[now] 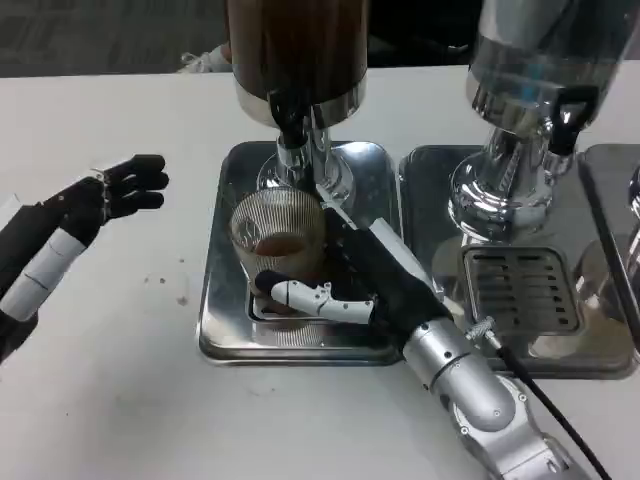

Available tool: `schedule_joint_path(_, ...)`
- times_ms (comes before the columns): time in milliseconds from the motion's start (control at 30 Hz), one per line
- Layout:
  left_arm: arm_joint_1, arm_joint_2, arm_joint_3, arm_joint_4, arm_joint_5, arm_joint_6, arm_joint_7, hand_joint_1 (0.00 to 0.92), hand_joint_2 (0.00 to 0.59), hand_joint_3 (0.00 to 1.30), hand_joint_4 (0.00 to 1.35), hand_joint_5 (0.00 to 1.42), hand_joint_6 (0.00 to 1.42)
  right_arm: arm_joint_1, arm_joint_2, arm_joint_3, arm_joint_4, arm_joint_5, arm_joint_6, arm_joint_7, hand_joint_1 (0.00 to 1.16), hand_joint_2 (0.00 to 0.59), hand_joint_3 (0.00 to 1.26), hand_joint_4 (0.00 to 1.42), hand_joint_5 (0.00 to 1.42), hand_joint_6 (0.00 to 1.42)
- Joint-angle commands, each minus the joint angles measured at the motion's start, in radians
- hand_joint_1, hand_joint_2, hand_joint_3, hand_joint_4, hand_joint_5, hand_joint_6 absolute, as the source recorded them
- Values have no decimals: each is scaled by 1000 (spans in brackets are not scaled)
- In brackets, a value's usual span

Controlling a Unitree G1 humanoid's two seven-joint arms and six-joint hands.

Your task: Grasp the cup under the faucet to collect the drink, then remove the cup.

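Head view | cup on drip tray, directly below faucet, a little brown drink inside | right hand fingers wrapped round cup | left hand left of tray, fingers loosely spread, holding nothing | advice: keep cup upright and centred under faucet while filling

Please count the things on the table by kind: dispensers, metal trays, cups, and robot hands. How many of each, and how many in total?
Dispensers: 2, dark one, silver one
Metal trays: 2 full ones, left, right; a third edge may be another
Cups: 1, ribbed glass cup
Robot hands: 2, left hand, right hand
Total: 7
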Motion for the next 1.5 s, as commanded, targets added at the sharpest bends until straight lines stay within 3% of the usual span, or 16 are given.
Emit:
schedule_joint_path(33,16,11,2,9,7,8,11,0,68,240,204,226,133,-6,17,19,7,-24,-2,-17,717,180,0,0,0,0)
schedule_joint_path(700,31,12,2,7,11,17,20,0,74,241,214,234,137,-10,45,32,57,-41,-11,-57,717,200,0,0,56,58)
schedule_joint_path(1100,29,16,1,10,12,26,19,0,78,250,246,262,137,-9,63,41,114,-62,-65,-139,765,198,96,144,224,222)
schedule_joint_path(1500,30,23,3,16,15,25,22,0,70,251,261,278,151,-4,80,56,160,-116,-111,-262,797,197,276,372,505,671)
